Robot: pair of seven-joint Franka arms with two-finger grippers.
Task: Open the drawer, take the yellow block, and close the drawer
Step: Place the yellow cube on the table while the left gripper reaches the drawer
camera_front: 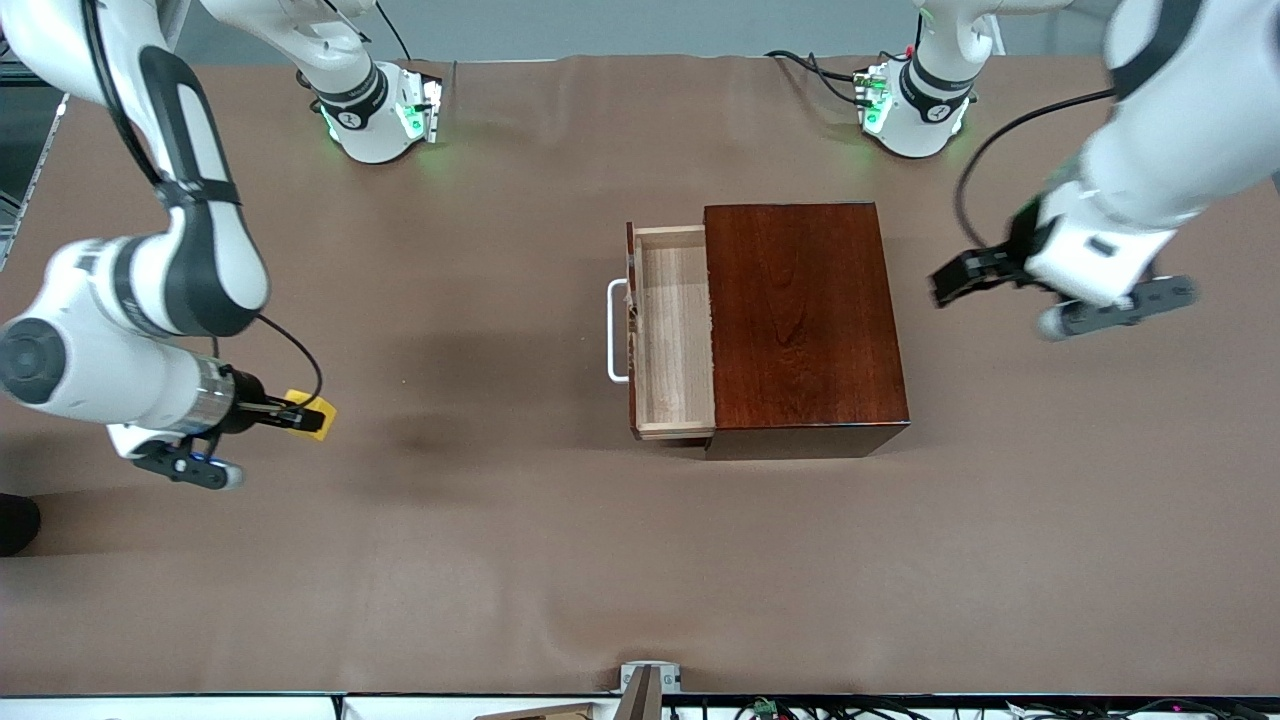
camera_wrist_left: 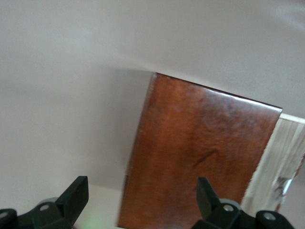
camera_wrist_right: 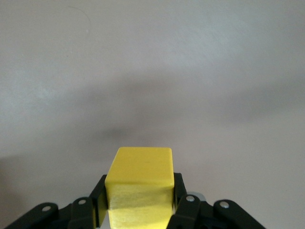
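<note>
Yellow block: clamped between the fingers of the right hand, held over bare brown surface toward the right arm's end, well apart from the box.
Drawer: pulled out of the dark red-brown box, pale interior seen empty, white handle pointing toward the right arm's end.
Left hand: fingers spread apart, nothing held — hovering beside the box at the left arm's end; box top fills part of the left wrist view.
Step judged: block is out, drawer not yet shut.
Risk 1: box could be slid along the cloth instead of the drawer closing, if pushed unbraced.
Risk 2: block could be dropped or knocked out if the loaded right hand is used on the handle.
Risk 3: drawer could jam if pushed off-centre.
Writing: none readable — no brands or labels made out on box, block or arms.
</note>
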